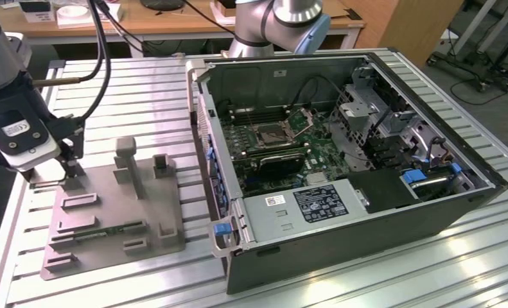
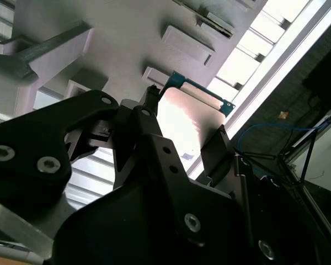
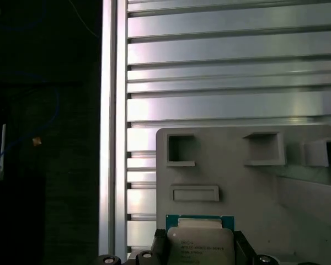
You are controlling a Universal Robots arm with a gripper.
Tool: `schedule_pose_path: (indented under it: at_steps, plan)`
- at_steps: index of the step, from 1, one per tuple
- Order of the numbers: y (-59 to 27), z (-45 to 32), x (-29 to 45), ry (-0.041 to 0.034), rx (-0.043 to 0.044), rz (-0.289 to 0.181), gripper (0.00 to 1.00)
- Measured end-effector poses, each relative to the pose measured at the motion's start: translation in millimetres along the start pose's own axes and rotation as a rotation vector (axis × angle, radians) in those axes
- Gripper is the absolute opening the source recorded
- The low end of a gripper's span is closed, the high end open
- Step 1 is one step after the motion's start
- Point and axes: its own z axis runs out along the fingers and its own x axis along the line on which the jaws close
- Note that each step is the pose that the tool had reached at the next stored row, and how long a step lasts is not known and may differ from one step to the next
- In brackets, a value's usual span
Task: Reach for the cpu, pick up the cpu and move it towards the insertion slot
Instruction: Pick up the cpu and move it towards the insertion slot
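Gripper (image 1: 52, 173) stands low over one corner of the grey tray (image 1: 164, 218), which lies on the slatted table (image 1: 133, 83).

Fingers (image 3: 160, 243): in both wrist views one sits at each of two opposite edges of the cpu (image 3: 201, 245), closed against them. The cpu lies between the fingers, flat, silvery top facing the first wrist camera, teal board rim showing just past the fingertips. It has left the tray surface.

Tray: a shallow rectangular recess (image 3: 196, 193) lies just beyond the fingertips, and two square pockets further beyond.

Slot (image 1: 269, 136): inside the open case (image 1: 340, 256), on the green board, latch plate raised. It is well apart from the fingers, toward the exterior view's right, with the case wall between.
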Motion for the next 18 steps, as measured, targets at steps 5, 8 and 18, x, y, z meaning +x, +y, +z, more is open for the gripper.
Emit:
schedule_pose_path:
  at_steps: [5,8,18]
  plan:
    - [0.4,-6.0,0.0,-0.0003,0.0000,0.000,0.55]
    - [0.6,-8.2,0.1,-0.0002,0.0001,0.000,0.55]
    - [1.1,-16.0,0.1,-0.0003,0.0000,0.000,0.55]
